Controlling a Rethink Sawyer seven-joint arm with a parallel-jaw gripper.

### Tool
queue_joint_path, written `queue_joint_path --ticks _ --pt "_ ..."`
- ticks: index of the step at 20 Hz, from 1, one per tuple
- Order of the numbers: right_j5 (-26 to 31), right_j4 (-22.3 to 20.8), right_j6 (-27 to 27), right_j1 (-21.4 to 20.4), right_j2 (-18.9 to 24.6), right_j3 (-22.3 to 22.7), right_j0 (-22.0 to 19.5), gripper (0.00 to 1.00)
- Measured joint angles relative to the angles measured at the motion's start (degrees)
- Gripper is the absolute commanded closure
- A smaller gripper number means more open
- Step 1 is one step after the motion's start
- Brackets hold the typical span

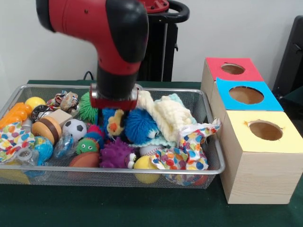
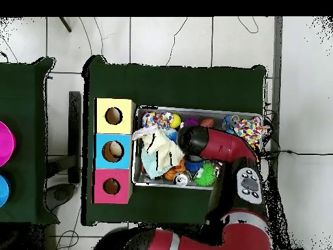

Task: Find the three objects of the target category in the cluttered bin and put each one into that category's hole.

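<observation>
The bin (image 1: 118,171) is a silver wire-mesh basket full of toys; it also shows in the overhead view (image 2: 214,111). My gripper (image 1: 113,119) is down inside it, at a small yellow and blue toy (image 1: 115,125) beside a blue spiky ball (image 1: 140,125). The arm's wrist hides the grasp. The red-topped box's hole (image 1: 233,69) is at the far right, and it also shows in the overhead view (image 2: 111,186). In the overhead view the red arm (image 2: 214,146) covers the bin's middle.
A blue-topped box (image 1: 246,94) and a yellow-topped box (image 1: 265,130) stand beside the red one. The bin also holds a cream knit cloth (image 1: 165,113), a polka-dot cloth (image 1: 189,149), a purple spiky ball (image 1: 115,153), a soccer ball (image 1: 75,128) and a burger toy (image 1: 47,130).
</observation>
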Motion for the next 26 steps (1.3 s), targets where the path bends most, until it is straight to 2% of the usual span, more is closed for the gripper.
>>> queue_joint_path --ticks 2,4,9,14,17,23,26 --pt "-0.02 0.02 0.0 -3.38 0.11 4.4 -0.97 0.0" --pt "-0.3 0.0 0.0 -4.69 0.12 6.78 -1.63 0.0" --pt "-3.3 0.01 0.0 -5.32 0.65 10.87 -3.3 0.0" --pt "-12.27 -0.38 0.0 -5.33 3.19 15.03 -6.14 0.0" --pt "-23.06 -1.66 0.0 -5.22 6.09 18.54 -8.93 0.0" --pt "-32.81 -3.36 0.0 -4.53 9.34 21.87 -11.63 0.0" --pt "-34.79 -4.32 0.0 -4.26 10.23 22.99 -12.19 0.0"
